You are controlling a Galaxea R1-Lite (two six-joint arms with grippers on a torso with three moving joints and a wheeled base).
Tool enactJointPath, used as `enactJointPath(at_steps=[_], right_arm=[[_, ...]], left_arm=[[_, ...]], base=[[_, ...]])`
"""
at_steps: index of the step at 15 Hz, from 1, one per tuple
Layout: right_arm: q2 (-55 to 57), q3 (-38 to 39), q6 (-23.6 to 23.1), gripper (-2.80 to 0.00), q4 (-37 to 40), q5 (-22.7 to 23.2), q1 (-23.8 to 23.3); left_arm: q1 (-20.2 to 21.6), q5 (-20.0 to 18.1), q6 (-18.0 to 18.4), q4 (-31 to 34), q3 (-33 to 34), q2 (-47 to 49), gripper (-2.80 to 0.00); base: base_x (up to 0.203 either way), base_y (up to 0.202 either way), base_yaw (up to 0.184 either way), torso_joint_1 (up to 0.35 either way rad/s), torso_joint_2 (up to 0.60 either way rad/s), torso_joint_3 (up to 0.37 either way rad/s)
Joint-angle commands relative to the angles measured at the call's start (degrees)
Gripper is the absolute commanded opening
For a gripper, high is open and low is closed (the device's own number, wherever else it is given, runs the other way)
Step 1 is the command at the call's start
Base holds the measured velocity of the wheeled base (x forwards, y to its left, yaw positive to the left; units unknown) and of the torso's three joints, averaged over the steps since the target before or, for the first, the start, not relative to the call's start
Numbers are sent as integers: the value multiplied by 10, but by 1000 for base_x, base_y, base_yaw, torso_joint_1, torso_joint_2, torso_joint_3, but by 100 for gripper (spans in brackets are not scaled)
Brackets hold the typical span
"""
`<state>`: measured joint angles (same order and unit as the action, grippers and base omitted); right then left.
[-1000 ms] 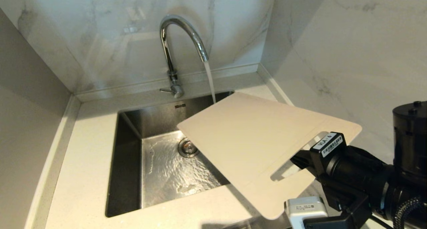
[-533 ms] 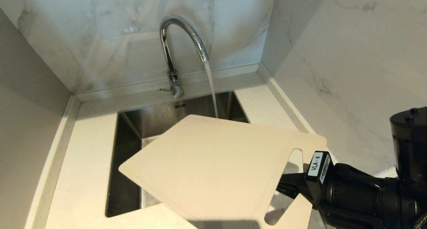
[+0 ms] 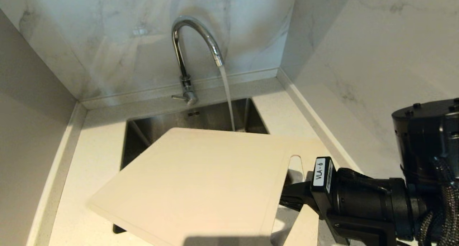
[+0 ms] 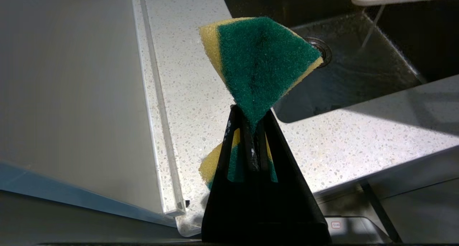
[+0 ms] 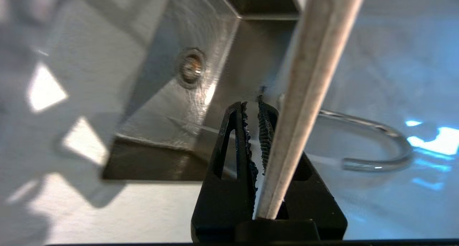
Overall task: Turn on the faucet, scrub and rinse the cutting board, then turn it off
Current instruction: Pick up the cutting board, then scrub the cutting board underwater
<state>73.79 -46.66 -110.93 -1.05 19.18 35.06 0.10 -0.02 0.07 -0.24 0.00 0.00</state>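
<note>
While my right hand [image 3: 287,199] is clamped tight on the handle end of the cutting board [image 3: 193,188], the board sits pretty much flat over the near part of the sink [image 3: 215,115], way further left than a second ago, when it was tipped up on the right with the drain showing. In the right wrist view the board's edge [image 5: 304,106] runs between my fingers [image 5: 263,138]. My left hand [image 4: 251,131] is closed on a green and yellow sponge [image 4: 261,63], hanging above the speckled table [image 4: 186,81] just beside the sink's left edge. Further back, the faucet [image 3: 193,45] is still running, and its stream [image 3: 227,95] drops just behind the board's far edge now, same as half a second ago.
</note>
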Motion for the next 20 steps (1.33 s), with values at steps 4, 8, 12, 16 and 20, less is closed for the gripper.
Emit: enactJointPath(at_steps=[4, 8, 12, 16, 20], right_arm=[[47, -50, -61, -280, 18, 12, 0], [75, -136, -161, -280, 95, 17, 0], [123, -207, -235, -280, 171, 13, -8], [175, -273, -301, -280, 242, -3, -15], [227, -334, -345, -280, 269, -5, -35]], left_arm=[[1, 0, 0, 0, 1, 1, -280], [1, 0, 0, 0, 1, 1, -280], [1, 0, 0, 0, 1, 1, -280], [0, 0, 0, 0, 1, 1, -280], [1, 0, 0, 0, 1, 1, -280]], base=[[0, 0, 0, 0, 0, 0], [0, 0, 0, 0, 0, 0], [0, 0, 0, 0, 0, 0], [0, 0, 0, 0, 0, 0], [0, 0, 0, 0, 0, 0]])
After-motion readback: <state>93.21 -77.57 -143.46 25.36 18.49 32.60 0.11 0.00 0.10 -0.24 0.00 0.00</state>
